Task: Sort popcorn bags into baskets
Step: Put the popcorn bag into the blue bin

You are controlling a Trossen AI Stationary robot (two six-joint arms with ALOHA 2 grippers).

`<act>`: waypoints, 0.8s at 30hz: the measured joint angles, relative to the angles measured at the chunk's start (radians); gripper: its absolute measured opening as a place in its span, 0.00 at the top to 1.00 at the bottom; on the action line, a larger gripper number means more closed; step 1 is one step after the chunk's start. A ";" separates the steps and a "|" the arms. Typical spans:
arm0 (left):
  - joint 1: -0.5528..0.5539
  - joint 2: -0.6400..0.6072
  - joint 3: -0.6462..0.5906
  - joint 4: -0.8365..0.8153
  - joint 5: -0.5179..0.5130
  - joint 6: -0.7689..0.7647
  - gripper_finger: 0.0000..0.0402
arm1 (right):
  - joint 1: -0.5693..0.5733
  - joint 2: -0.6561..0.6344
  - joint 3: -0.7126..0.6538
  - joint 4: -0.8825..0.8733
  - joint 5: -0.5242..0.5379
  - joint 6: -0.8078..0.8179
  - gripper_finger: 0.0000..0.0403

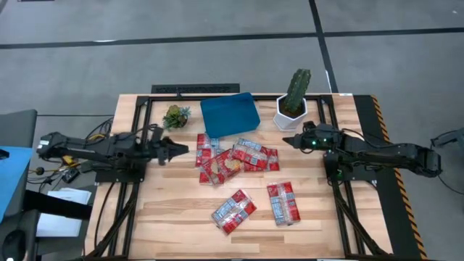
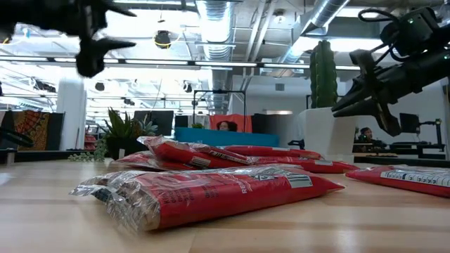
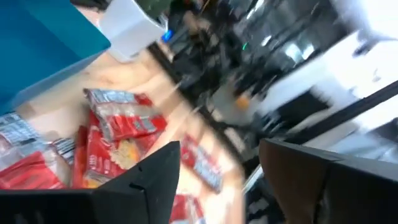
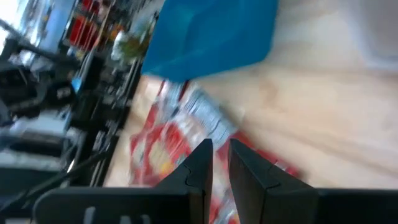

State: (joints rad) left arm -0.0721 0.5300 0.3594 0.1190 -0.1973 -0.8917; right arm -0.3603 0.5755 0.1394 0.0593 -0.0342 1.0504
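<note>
Several red popcorn bags lie flat in a loose overlapping pile (image 1: 233, 159) at the table's middle. Two more lie apart nearer the front edge (image 1: 233, 211) (image 1: 283, 203). The blue bin (image 1: 230, 114) stands behind the pile, toward the far edge. My left gripper (image 1: 180, 150) hangs open above the table, left of the pile; its wrist view shows the bags (image 3: 115, 134) and the bin (image 3: 43, 43) past the open fingers (image 3: 217, 165). My right gripper (image 1: 288, 141) hovers right of the pile with its fingers slightly open, pointing toward the bags (image 4: 168, 143).
A cactus in a white pot (image 1: 293, 101) stands just behind my right gripper. A small green plant (image 1: 175, 116) sits left of the bin. Black frame rails (image 1: 123, 203) run along both sides of the wooden tabletop. Bare wood lies between the pile and the front bags.
</note>
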 joint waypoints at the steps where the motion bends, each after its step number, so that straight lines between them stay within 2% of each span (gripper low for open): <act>1: 0.003 0.056 0.057 -0.088 0.003 0.011 0.47 | 0.000 0.000 0.000 0.000 -0.010 0.000 0.81; 5: 0.034 0.279 0.266 -0.469 -0.058 -0.019 0.47 | 0.001 0.000 0.000 0.000 -0.022 0.000 0.81; 7: 0.050 0.367 0.311 -0.561 -0.096 -0.062 0.47 | 0.001 0.000 0.000 0.001 -0.030 -0.010 0.81; 9: 0.065 0.427 0.311 -0.535 -0.089 -0.087 0.47 | 0.003 0.000 0.000 0.003 -0.062 -0.046 0.81; 14: 0.085 0.543 0.232 -0.335 0.026 -0.095 0.45 | 0.036 0.000 0.000 0.001 -0.074 -0.065 0.77; 18: 0.085 0.622 0.184 -0.198 0.036 -0.064 0.38 | 0.058 0.000 0.000 0.000 -0.071 -0.065 0.67; 22: 0.094 0.693 0.192 -0.165 0.028 0.006 0.32 | 0.067 0.000 0.000 -0.005 -0.069 -0.064 0.54; 24: 0.104 0.730 0.205 -0.157 0.062 0.031 0.30 | 0.065 0.000 0.000 -0.009 -0.069 -0.064 0.48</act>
State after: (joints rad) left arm 0.0323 1.2596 0.5642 -0.0383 -0.1353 -0.8610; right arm -0.2951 0.5755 0.1395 0.0508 -0.1032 0.9859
